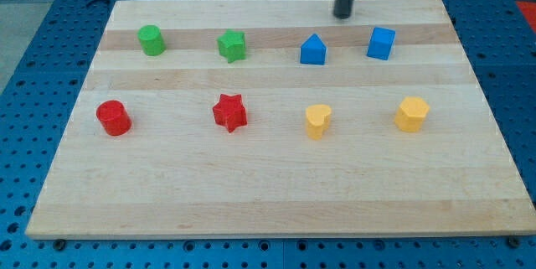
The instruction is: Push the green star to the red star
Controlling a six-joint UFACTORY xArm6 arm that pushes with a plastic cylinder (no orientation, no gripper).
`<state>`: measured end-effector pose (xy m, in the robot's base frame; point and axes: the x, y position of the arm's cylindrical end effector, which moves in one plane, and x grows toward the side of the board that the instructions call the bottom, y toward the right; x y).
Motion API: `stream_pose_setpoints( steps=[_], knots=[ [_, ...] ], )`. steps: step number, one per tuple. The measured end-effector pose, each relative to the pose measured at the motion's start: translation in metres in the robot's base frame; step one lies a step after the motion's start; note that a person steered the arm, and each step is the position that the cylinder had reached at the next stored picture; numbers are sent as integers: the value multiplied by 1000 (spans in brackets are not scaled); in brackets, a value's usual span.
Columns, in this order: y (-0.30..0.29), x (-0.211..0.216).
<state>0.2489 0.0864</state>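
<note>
The green star [232,46] sits on the wooden board [276,193] in the upper row, left of centre. The red star [229,112] lies directly below it in the lower row, with a clear gap between them. My tip [343,15] rests near the board's top edge, well to the right of the green star and above the blue blocks. It touches no block.
A green cylinder [152,40] is at the upper left and a red cylinder [113,118] at the lower left. A blue house-shaped block [312,50] and a blue cube [381,43] sit upper right. A yellow heart [317,121] and a yellow hexagon [411,114] sit lower right.
</note>
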Motion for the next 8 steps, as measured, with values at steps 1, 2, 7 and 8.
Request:
stream_pose_setpoints(
  steps=[1,2,7,8],
  knots=[
    [-34,22],
    [-82,23],
    [-195,100],
    [-195,106]
  ],
)
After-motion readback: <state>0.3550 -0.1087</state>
